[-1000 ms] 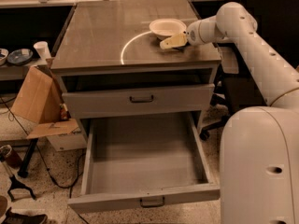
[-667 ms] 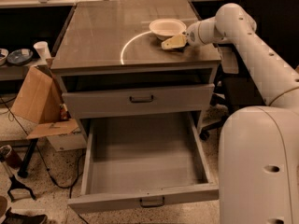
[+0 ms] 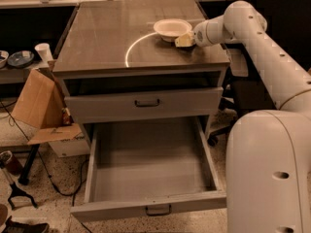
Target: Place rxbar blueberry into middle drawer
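Observation:
My gripper (image 3: 185,40) is low over the cabinet top (image 3: 107,38), on its right side, right beside the cream-white bowl (image 3: 172,29). The rxbar blueberry shows at the gripper's fingers. The middle drawer (image 3: 146,207), the lowest grey one, is pulled far out towards the camera. Its inside shows nothing in it. The white arm reaches in from the right, above the cabinet's right edge.
The grey drawer front (image 3: 146,103) above is slightly out. A cardboard box (image 3: 41,106) stands left of the cabinet, with a paper cup (image 3: 43,52) and dishes on a low shelf behind. The robot's white body (image 3: 267,174) fills the lower right.
The gripper has shifted a little to the right and back beside the bowl. The drawers have not moved; the bowl has shifted slightly to the left.

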Tool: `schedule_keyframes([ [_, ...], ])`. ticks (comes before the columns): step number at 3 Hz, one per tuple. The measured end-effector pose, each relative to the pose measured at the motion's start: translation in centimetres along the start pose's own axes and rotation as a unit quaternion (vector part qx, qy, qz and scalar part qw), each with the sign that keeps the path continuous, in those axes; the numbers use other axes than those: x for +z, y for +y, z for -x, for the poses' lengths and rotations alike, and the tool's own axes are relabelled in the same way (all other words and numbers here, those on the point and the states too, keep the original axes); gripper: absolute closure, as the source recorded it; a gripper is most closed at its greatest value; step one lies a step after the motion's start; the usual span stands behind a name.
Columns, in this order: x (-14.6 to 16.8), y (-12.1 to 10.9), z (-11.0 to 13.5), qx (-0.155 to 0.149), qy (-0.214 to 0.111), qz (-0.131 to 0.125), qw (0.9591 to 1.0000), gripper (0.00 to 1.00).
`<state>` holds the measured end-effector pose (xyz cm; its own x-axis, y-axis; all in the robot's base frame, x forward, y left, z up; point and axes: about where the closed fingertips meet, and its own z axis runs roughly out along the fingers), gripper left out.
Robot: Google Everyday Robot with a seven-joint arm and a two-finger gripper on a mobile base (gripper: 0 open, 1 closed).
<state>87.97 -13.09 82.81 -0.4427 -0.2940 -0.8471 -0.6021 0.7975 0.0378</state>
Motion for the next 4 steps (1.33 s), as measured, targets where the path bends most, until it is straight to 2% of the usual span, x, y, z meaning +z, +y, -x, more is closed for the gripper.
schedule_keyframes([
  [1,-0.1,0.0,0.2,0.000,0.000,0.000,1.0000,0.95],
  [2,-2.0,0.1,-0.1,-0.007,-0.002,-0.008,0.9999,1.00],
  [4,-8.8,2.4,-1.4,-0.020,-0.001,-0.024,0.9995,1.00],
])
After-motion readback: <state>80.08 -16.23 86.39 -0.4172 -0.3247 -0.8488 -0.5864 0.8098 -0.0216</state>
